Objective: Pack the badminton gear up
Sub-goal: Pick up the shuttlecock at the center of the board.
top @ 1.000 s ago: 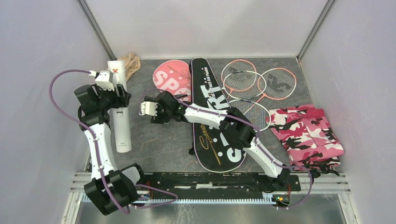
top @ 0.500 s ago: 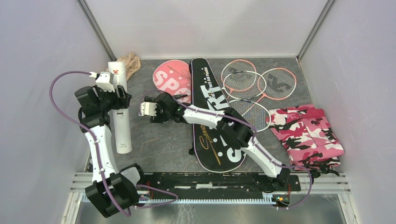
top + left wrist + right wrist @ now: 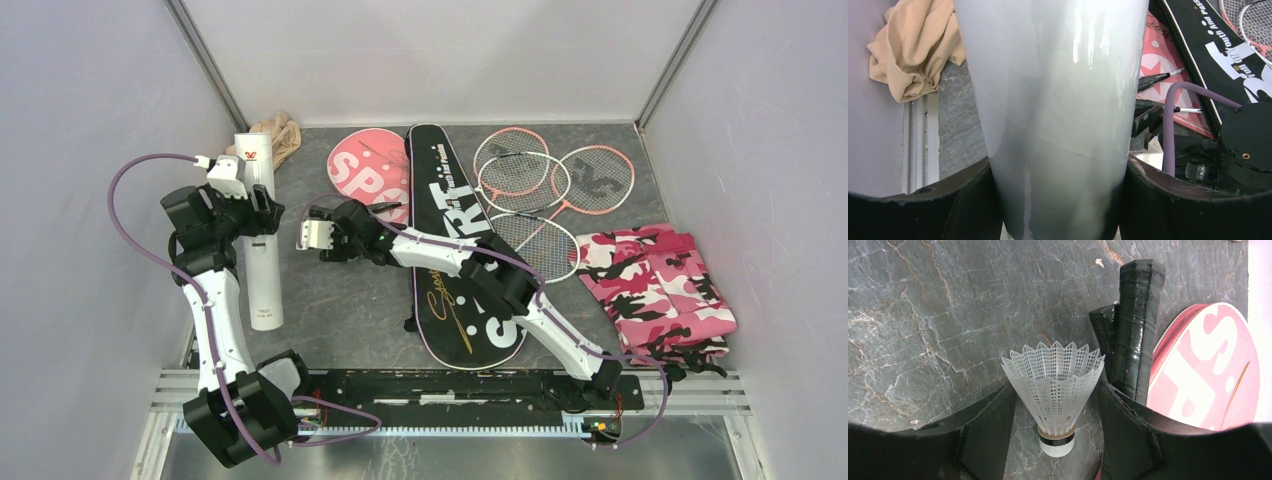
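Observation:
The long white tube [image 3: 262,270] is held up over the left of the table, and my left gripper [image 3: 255,215] is shut on it. In the left wrist view both jaws press the tube [image 3: 1058,100] at its sides, with the left gripper [image 3: 1058,200] round it. My right gripper [image 3: 320,245] reaches left over the table's middle. A white shuttlecock [image 3: 1054,385] lies between the open fingers of the right gripper [image 3: 1055,395], cork end toward the wrist. The fingertips stand right at its skirt, which is not squeezed. Pink rackets [image 3: 540,185] lie at the back right. The black bag [image 3: 440,170] and pink bag [image 3: 365,170] lie in the middle.
A black wrapped handle [image 3: 1135,330] and the pink bag [image 3: 1208,370] lie just right of the shuttlecock. A beige cloth [image 3: 280,135] sits in the back left corner behind the tube. A pink camouflage cloth [image 3: 660,285] lies at the right. Walls close in on three sides.
The left gripper and the tube's far end have shifted slightly to the right. The right arm has edged a little to the left.

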Controlling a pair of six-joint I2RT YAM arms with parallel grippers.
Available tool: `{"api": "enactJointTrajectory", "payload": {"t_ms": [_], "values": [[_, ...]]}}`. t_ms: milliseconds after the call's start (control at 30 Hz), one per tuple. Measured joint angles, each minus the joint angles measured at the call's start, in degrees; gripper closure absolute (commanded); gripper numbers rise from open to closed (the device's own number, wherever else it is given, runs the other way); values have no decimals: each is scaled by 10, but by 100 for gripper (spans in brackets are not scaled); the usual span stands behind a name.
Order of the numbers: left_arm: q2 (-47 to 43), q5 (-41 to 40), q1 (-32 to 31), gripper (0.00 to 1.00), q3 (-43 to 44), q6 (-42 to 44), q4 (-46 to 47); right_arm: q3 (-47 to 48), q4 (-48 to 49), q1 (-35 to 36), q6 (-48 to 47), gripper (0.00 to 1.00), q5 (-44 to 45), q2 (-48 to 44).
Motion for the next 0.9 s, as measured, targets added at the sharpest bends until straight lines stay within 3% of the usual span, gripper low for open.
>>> {"api": "enactJointTrajectory", "payload": {"t_ms": [400, 600, 900], "values": [[-1, 2, 0, 98, 0, 2, 0, 0, 7, -1, 10, 55, -11, 4], [-1, 3, 0, 98, -5, 6, -1, 0, -22, -9, 51, 60, -49, -9], [4, 26, 1, 98, -6, 6, -1, -55, -70, -40, 141, 65, -149, -149]]}}
